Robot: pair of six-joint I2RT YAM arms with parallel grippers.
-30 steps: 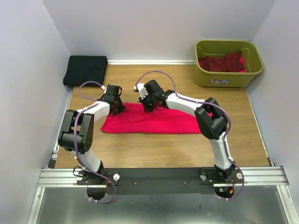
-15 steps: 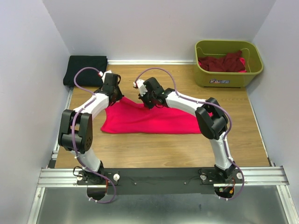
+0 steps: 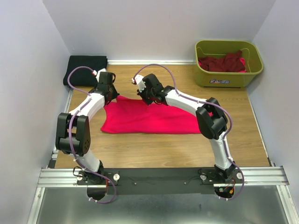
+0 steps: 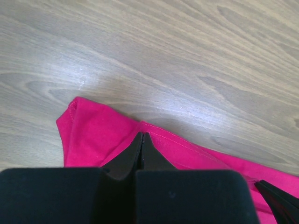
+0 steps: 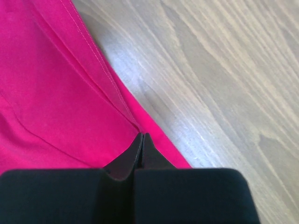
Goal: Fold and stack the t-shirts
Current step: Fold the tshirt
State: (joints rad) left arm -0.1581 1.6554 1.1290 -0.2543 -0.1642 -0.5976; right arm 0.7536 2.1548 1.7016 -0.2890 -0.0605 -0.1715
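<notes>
A bright pink-red t-shirt (image 3: 149, 119) lies spread on the wooden table. My left gripper (image 3: 110, 94) is shut on its far left edge, and the hem shows at the fingertips in the left wrist view (image 4: 141, 136). My right gripper (image 3: 145, 98) is shut on the far edge near the middle, with the cloth pinched at the tips in the right wrist view (image 5: 141, 136). Both hold the edge lifted toward the back. A folded black t-shirt (image 3: 85, 70) lies at the far left corner. Dark maroon t-shirts (image 3: 223, 62) fill the tub.
The olive-green plastic tub (image 3: 228, 79) stands at the far right against the wall. Walls close in on the left, back and right. Bare wood shows behind the pink-red shirt (image 3: 131, 77) and in front of it (image 3: 154, 149).
Both grippers have moved toward the back wall, pulling the pink-red shirt's far edge with them. The shirt's far edge has stretched out farther back.
</notes>
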